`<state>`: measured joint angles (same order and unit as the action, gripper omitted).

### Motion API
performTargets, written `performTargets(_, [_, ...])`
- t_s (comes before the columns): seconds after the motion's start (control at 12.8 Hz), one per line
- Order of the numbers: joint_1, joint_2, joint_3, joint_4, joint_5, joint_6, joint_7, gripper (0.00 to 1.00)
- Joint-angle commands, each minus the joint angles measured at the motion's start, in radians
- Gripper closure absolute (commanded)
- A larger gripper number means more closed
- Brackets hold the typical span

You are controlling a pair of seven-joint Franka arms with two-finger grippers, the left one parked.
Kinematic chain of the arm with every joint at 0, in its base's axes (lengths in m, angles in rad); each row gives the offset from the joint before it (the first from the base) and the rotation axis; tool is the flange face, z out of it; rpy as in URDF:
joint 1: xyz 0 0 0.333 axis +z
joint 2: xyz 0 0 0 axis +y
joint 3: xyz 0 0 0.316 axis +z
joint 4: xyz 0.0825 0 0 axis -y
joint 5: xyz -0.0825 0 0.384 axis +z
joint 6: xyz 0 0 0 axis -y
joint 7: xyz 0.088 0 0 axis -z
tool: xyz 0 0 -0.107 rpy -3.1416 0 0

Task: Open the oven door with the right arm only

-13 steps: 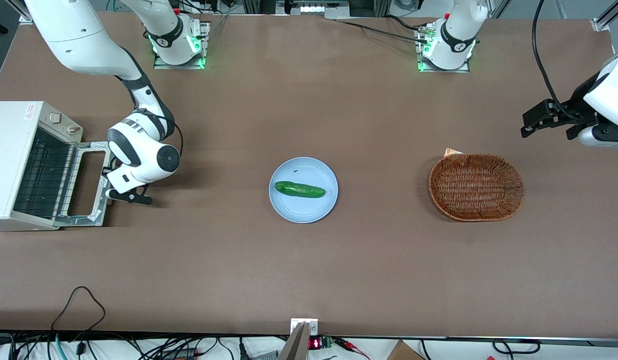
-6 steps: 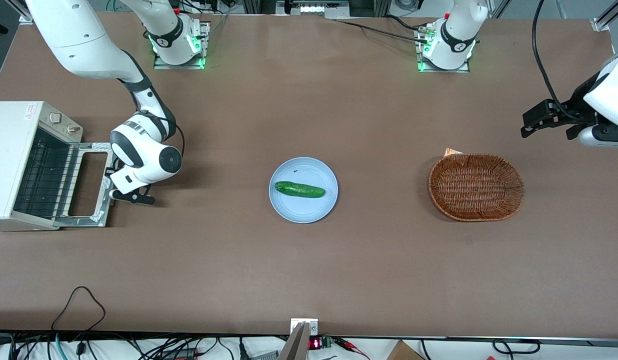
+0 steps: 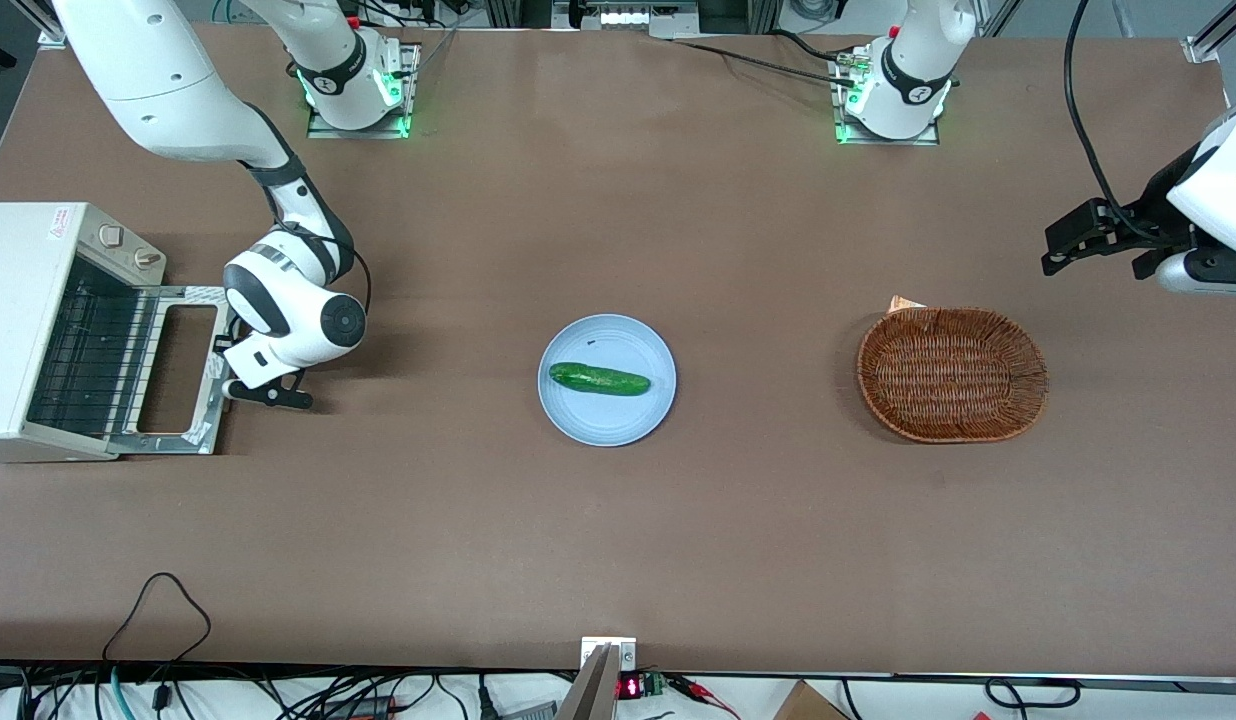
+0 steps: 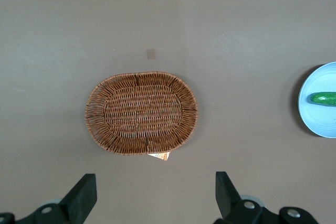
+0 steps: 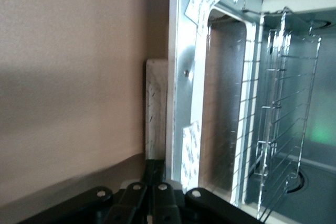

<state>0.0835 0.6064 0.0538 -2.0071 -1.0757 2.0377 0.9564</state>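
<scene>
The white oven stands at the working arm's end of the table. Its oven door lies folded down flat, shiny metal inner face up, with the dark window in the middle. The wire rack shows inside the open cavity. My right arm bends down beside the door's outer edge. The gripper sits low at that edge, fingers shut together with nothing between them. In the right wrist view the gripper touches the end of the pale bar handle under the door.
A light blue plate with a green cucumber sits mid-table. A wicker basket lies toward the parked arm's end, also seen from the left wrist as the basket. Cables run along the table's near edge.
My right arm's wrist has drifted slightly away from the oven and a little farther from the front camera. The door has swung a little further open.
</scene>
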Motion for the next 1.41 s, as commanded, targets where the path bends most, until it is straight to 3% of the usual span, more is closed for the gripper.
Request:
performTargets(0.0, [0.016, -0.011, 0.008, -0.001, 0.049, -0.017, -0.008, 0.99])
performTargets(0.23, [0.016, -0.046, 0.029, -0.001, 0.153, -0.027, -0.054, 0.99])
performTargets(0.39, [0.018, -0.121, 0.031, 0.001, 0.294, -0.045, -0.180, 0.99])
performTargets(0.47, [0.016, -0.160, 0.029, 0.016, 0.374, -0.068, -0.255, 0.94])
performTargets(0.55, [0.016, -0.184, 0.029, 0.049, 0.463, -0.129, -0.327, 0.67])
performTargets(0.62, [0.016, -0.189, 0.029, 0.107, 0.540, -0.199, -0.390, 0.33])
performTargets(0.7, [0.018, -0.189, 0.031, 0.181, 0.616, -0.290, -0.468, 0.10])
performTargets(0.78, [0.016, -0.191, 0.029, 0.250, 0.681, -0.376, -0.535, 0.01])
performTargets(0.86, [0.009, -0.191, 0.028, 0.333, 0.765, -0.464, -0.600, 0.01])
performTargets(1.02, [-0.004, -0.189, 0.018, 0.439, 0.864, -0.574, -0.656, 0.01])
performTargets(1.33, [-0.074, -0.265, 0.017, 0.513, 1.074, -0.646, -0.702, 0.01])
